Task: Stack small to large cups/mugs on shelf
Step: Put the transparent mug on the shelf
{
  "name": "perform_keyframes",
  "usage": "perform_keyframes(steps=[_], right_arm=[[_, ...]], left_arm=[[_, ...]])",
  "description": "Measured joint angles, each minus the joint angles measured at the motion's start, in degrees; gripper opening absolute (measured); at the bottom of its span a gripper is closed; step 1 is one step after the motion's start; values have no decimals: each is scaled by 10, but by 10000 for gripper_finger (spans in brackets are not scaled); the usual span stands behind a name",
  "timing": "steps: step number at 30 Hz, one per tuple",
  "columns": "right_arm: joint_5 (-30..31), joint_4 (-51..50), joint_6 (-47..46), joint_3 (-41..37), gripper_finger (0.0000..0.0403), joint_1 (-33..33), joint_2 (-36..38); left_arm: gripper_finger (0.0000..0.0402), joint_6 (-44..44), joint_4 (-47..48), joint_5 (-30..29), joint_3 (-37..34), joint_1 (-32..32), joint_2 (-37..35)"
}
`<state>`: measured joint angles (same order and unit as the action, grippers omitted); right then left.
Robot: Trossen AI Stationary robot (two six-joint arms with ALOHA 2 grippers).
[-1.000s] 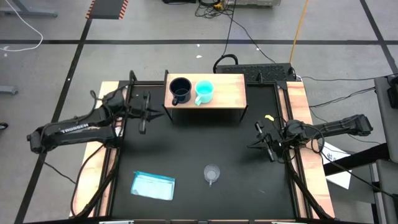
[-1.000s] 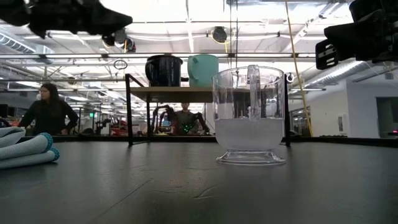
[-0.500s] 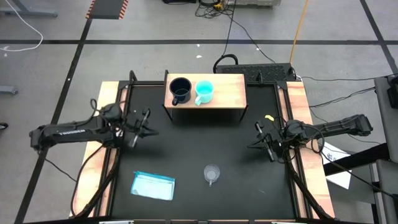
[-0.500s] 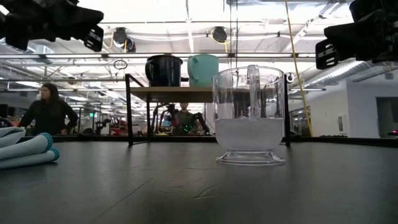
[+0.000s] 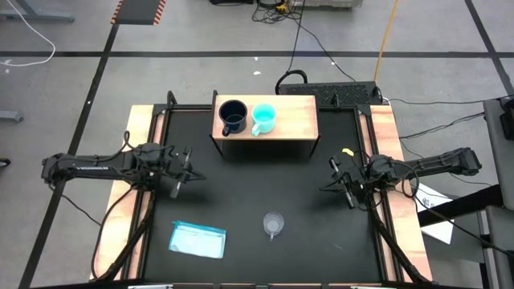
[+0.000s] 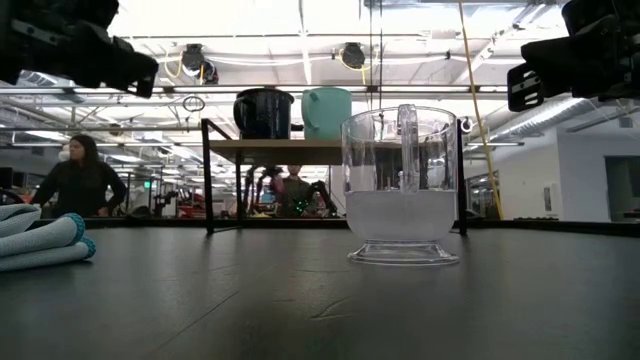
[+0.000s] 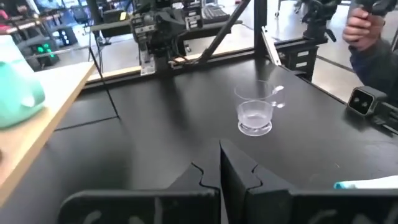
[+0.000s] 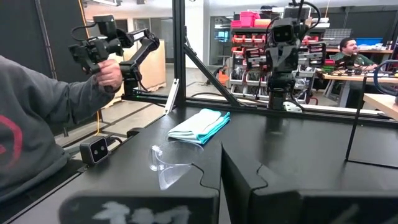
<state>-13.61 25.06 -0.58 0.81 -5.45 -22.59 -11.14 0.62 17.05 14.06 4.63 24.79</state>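
The dark navy mug (image 5: 232, 117) and the turquoise mug (image 5: 263, 118) stand upright side by side on the wooden shelf (image 5: 295, 122) at the table's far side. The clear cup (image 5: 274, 224) stands on its base on the black table near the front, and shows large in the low view (image 6: 400, 185). My left gripper (image 5: 181, 172) is shut and empty above the table's left part, left of and nearer than the shelf. My right gripper (image 5: 341, 183) is shut and empty at the right side. The cup also shows in the left wrist view (image 7: 256, 115).
A folded light-blue cloth (image 5: 197, 239) lies at the front left of the table. Wooden strips run along both sides of the table. A person's arm and hand with a hand-held device (image 8: 93, 68) show beyond the table's near side. Another person (image 6: 75, 180) is far behind.
My left gripper has drawn back from beside the shelf's left end toward the table's near and left edges, staying shut and empty. The mugs, the cup and my right arm have kept still.
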Motion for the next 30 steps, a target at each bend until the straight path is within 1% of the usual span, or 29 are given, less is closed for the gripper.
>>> perform_keyframes(steps=[4, 7, 15, 19, 25, 30], right_arm=[[0, 0, 0, 0, 0, 0, 0], [0, 0, 1, 0, 0, 0, 0], [0, 0, 1, 0, 0, 0, 0], [0, 0, 2, 0, 0, 0, 0], [0, 0, 6, 0, 0, 0, 0], [0, 0, 9, 0, 0, 0, 0]], left_arm=[[0, -6, 20, 8, 0, 0, -19], [0, -6, 44, -13, -1, 0, -32], [0, -3, -11, -16, -63, 0, -72], [0, -3, -24, -17, -93, 0, -95], [0, 3, -23, -21, -112, 0, -123], [0, -7, -20, -21, -114, 1, -129]])
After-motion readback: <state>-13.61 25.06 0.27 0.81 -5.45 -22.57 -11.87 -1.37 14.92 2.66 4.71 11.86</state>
